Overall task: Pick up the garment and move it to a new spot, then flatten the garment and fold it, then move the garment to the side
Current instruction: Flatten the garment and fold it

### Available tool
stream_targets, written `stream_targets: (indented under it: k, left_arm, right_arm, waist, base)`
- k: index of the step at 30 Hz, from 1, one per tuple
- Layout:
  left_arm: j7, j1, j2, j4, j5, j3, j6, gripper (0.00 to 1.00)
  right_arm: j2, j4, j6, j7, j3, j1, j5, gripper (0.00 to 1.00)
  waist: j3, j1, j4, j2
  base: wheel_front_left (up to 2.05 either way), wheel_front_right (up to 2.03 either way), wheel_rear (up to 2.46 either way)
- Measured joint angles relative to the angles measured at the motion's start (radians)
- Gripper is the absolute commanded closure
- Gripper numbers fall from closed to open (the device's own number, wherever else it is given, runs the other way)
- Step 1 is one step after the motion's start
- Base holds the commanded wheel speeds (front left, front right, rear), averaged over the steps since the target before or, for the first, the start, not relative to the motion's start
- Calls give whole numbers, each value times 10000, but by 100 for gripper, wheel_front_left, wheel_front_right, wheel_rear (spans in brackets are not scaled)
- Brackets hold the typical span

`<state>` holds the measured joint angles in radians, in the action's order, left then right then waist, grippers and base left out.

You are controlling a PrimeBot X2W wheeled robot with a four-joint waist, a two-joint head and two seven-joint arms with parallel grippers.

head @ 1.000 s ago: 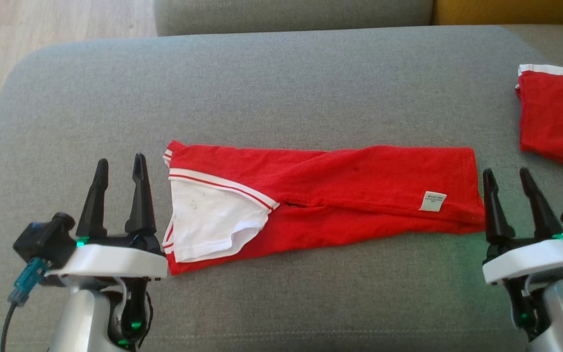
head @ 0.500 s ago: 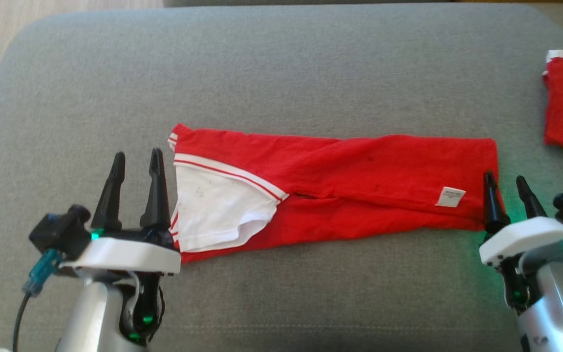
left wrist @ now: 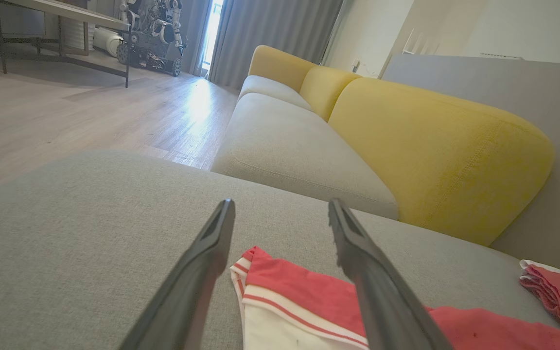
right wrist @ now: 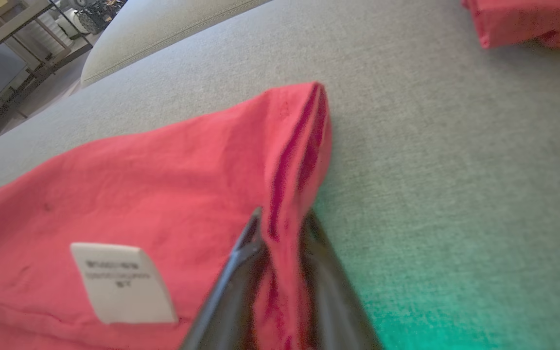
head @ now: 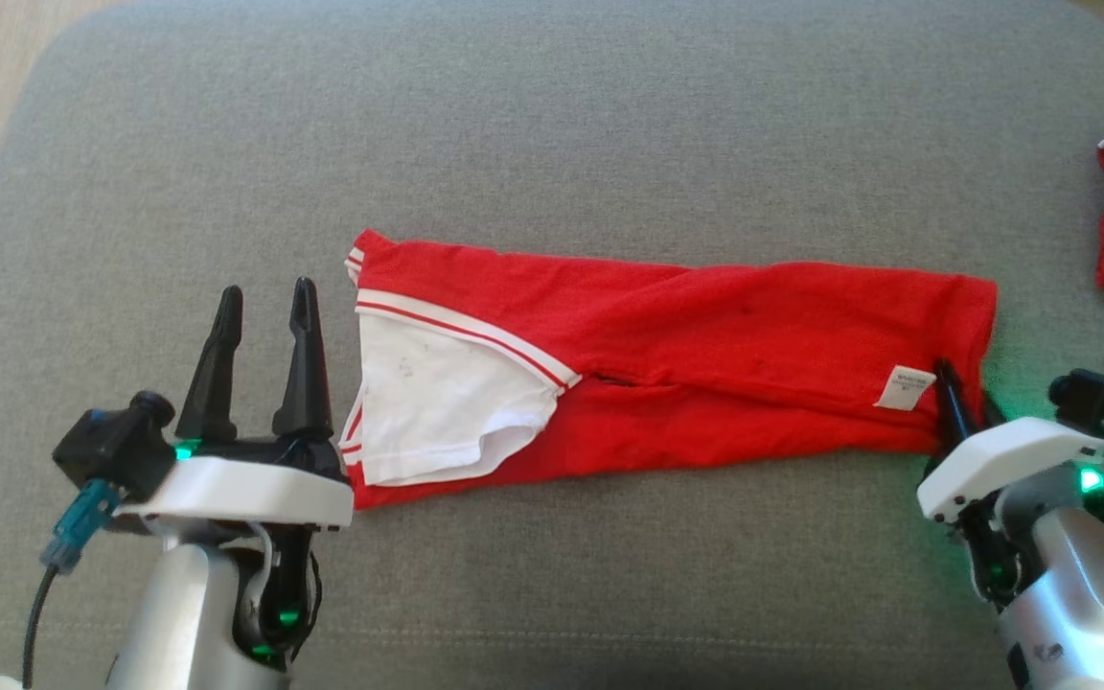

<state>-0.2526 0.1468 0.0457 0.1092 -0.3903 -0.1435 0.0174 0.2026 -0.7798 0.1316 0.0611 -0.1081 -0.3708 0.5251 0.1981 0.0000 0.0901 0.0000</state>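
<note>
Head camera first: I see the garment (head: 705, 364), red and folded into a long strip, lying across the grey cushion (head: 552, 144). It has white lining and striped trim at its left end and a white label (head: 904, 387) near its right. The left gripper (head: 266, 289) sits just beside the left end. Left wrist: its fingers (left wrist: 197, 272) stand spread above the striped corner. Right wrist: the right gripper (right wrist: 283, 216) pinches the strip's raised right edge, beside the label.

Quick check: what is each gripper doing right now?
Left gripper: open, holding nothing, beside the collar end of the garment.
Right gripper: closed on the garment's other end.
</note>
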Motion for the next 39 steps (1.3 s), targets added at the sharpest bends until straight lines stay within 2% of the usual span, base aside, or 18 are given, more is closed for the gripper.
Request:
stream_targets:
  k: [10, 18, 23, 32, 39]
  left_arm:
    - [0, 0, 0, 94, 0, 0, -8, 0]
    - [0, 0, -4, 107, 0, 17, -8, 0]
    - [0, 0, -4, 161, -8, 38, 0, 0]
    - [0, -12, -6, 257, -105, 29, 2, 0]
    - [0, -59, -10, 272, -105, 194, 4, 0]
  right_arm:
    - [640, -610, 0, 483, -54, -113, -360, 100]
    - [1229, -1108, 0, 817, 1126, -642, -1476, 100]
    - [1553, -1323, 0, 897, 2075, -988, -2621, 100]
    - [769, -633, 0, 616, 2176, -972, -3241, 100]
    - [109, 940, 0, -100, 1615, -702, -3030, 100]
  waist:
    - [-116, 0, -177, 0]
    - [-156, 0, -266, 0]
    - [-201, 0, -301, 0]
    - [-487, 0, -335, 0]
    - [-802, 0, -441, 0]
  base:
    - [0, 0, 0]
    - [0, 0, 0]
    - [0, 0, 0]
    - [0, 0, 0]
    - [0, 0, 0]
